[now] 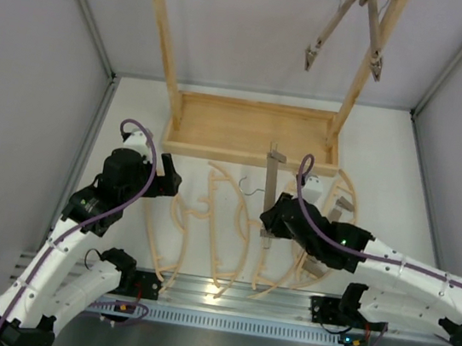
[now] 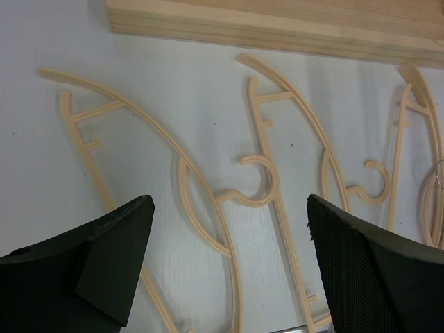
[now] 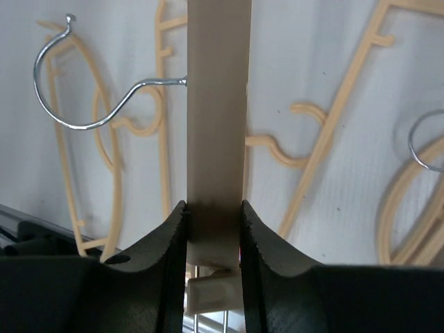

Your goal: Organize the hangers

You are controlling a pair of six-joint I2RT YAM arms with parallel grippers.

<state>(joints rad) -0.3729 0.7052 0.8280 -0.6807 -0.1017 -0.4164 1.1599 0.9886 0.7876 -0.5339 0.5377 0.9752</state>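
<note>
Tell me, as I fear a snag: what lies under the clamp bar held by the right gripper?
Under the clamp bar, shut in the right gripper, pale curved hangers lie on the white table. What lies straight beneath the bar itself is covered.

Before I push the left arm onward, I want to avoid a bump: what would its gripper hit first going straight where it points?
Probably the pale coat hanger lying on the table, right under the open left gripper. Nothing shows in between, though depth is unclear.
</note>
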